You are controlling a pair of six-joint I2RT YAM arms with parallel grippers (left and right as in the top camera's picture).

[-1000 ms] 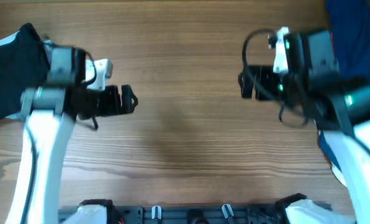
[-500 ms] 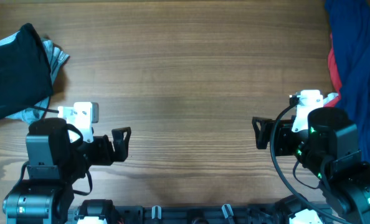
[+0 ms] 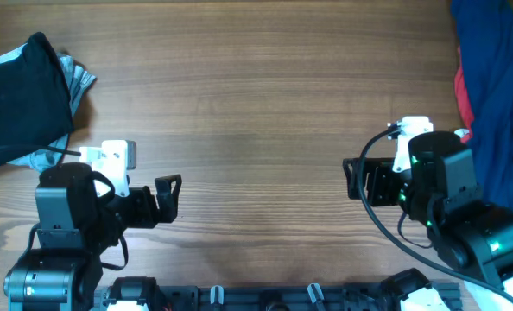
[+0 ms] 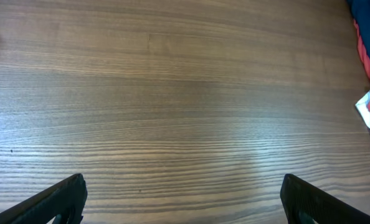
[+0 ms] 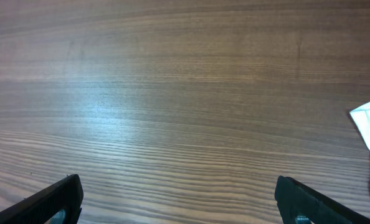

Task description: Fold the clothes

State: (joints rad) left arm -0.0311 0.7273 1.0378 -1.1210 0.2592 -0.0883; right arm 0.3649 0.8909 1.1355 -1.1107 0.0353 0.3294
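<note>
Clothes lay in two heaps at opposite ends of the wooden table (image 3: pixel 256 95), and neither pincer had hold of any of them. In the overhead view a black garment (image 3: pixel 19 104) sat bunched at the upper left of the frame and ran off the left edge. A paler grey-blue fabric (image 3: pixel 77 82) showed from under its right side. A navy and red garment (image 3: pixel 490 78) was heaped at the upper right and ran off the top and right edges, with the red along its left fringe.

The left gripper (image 3: pixel 172 197) hung at the lower left of the frame, below and to the right of the black garment and apart from it, pointing toward the centre. In its wrist view the two fingers (image 4: pixel 57 200) stood in the bottom corners, spread wide, with only wood grain between them. The navy and red garment showed at the far right edge of that view, with a small white label (image 4: pixel 367 102) beside the red.

The right gripper (image 3: pixel 351 180) hung at the lower right of the overhead frame, to the left of the navy and red heap, also pointing toward the centre. Its wrist view showed the jaws just as wide apart and gripping nothing, with a scrap of white at the right edge
</note>
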